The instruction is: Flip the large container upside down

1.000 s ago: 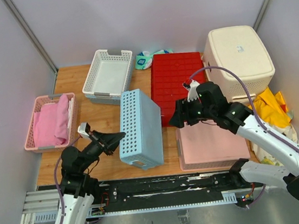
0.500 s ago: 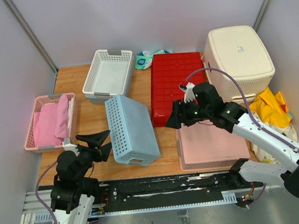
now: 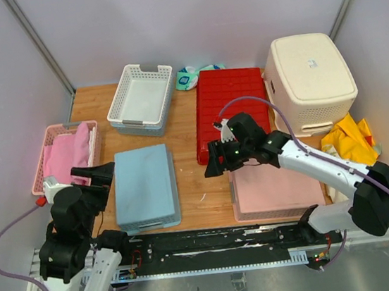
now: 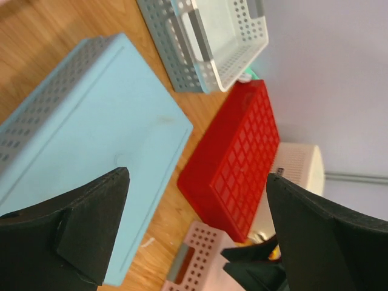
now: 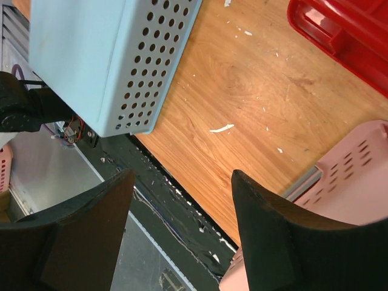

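— Where is the blue container point(image 3: 145, 187)?
— Lower left of the wooden table point(image 3: 195, 195), lying flat with its solid bottom up, near the front edge.
— And the grippers?
— The left gripper point(image 3: 97, 178) hovers just left of it, jaws wide, holding nothing. The right gripper point(image 3: 213, 162) hangs over bare wood at centre, also spread and empty.
— The room?
— Pale grey walls point(image 3: 200, 17) enclose the table.

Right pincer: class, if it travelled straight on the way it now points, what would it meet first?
Most likely the bare wooden table, just beside the blue container. The right pincer appears tilted downward at the wood, though depth is uncertain.
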Tool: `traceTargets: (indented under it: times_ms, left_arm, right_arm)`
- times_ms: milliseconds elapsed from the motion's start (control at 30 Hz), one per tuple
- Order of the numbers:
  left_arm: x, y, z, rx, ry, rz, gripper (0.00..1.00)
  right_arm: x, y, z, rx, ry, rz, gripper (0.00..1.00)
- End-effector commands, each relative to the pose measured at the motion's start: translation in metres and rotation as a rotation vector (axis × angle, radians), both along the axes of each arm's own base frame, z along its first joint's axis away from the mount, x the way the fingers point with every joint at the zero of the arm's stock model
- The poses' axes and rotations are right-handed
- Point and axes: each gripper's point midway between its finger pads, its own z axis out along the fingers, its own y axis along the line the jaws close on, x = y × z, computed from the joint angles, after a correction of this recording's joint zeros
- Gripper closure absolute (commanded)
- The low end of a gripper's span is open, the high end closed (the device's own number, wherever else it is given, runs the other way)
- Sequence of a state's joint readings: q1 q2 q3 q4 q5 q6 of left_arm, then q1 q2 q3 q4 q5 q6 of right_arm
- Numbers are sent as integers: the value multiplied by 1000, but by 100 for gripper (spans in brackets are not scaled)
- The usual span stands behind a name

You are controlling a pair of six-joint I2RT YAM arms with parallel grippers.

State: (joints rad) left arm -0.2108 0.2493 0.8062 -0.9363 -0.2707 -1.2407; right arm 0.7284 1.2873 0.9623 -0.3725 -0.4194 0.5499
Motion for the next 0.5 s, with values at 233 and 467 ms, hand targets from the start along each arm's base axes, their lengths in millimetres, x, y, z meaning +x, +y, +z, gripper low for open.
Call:
traceTargets:
  times_ms: [233,467]
  left_arm:
    - [47,11,-5,481,185,-146,1]
    - [69,1,44,534,115,-203,1]
  right_arm:
    - [-19,51,-9,-21,-2,148,33]
    - [-11,105,-36,-19,9,191,34]
